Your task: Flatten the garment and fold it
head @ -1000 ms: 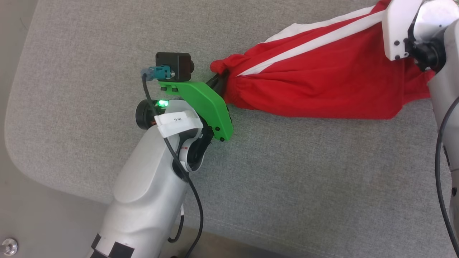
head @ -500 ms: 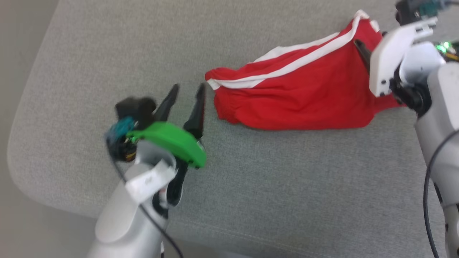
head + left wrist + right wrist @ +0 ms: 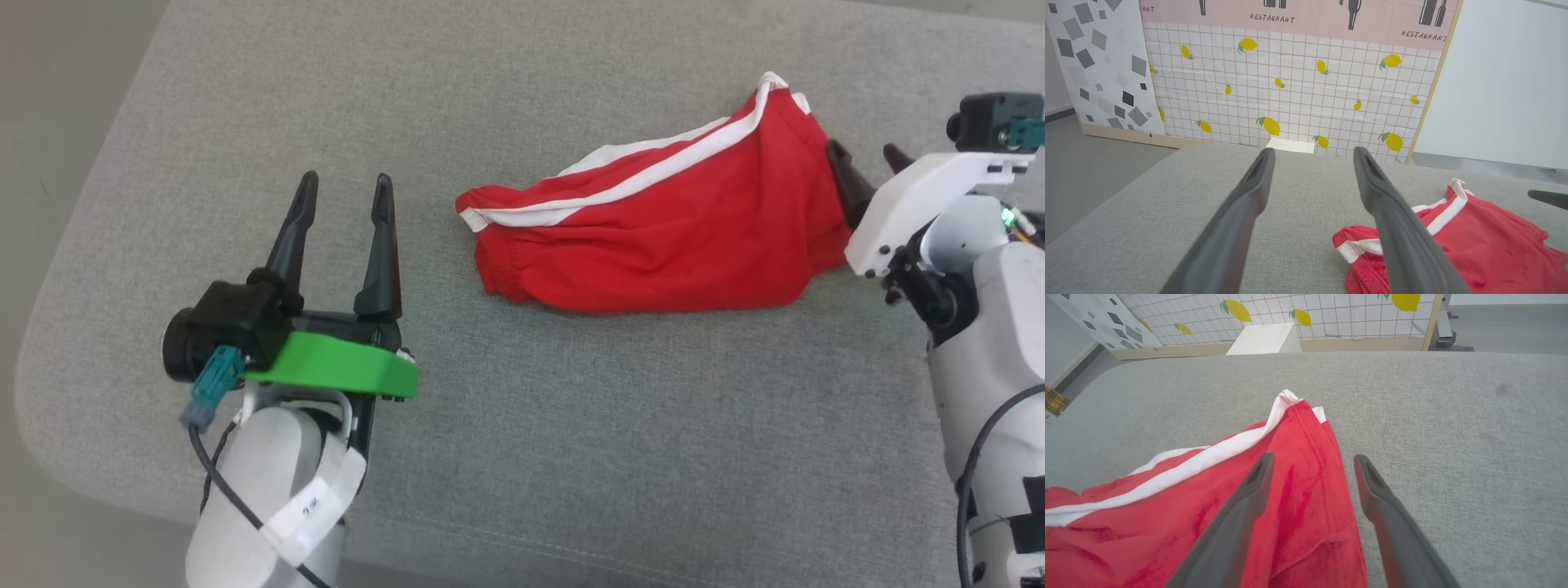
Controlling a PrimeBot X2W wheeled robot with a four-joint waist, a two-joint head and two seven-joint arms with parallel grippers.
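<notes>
The garment [image 3: 653, 237] is bright red with a white band, lying loosely bunched and creased on the grey cushion [image 3: 612, 457]. My left gripper [image 3: 345, 184] stands open to its left, a short gap from the gathered white-trimmed end, with nothing between its fingers. In the left wrist view the garment [image 3: 1478, 245] lies low right of the open left gripper [image 3: 1312, 153]. My right gripper [image 3: 864, 155] is open at the garment's right edge. In the right wrist view the right gripper [image 3: 1312, 459] hovers over the red fabric [image 3: 1298, 433], one finger above it, not clamping it.
The cushion's rounded left corner [image 3: 49, 343] and front edge [image 3: 571, 563] drop to the floor. Behind the cushion stand a lemon-patterned tiled panel [image 3: 1290, 81] and a white box [image 3: 1265, 339]. A dark fingertip of the other arm [image 3: 1547, 199] shows at the far right.
My left gripper has let go of the garment's bunched end, opened and drawn back to the left. The right gripper has backed off to the garment's edge. The garment now lies slack. The camera has shifted.
</notes>
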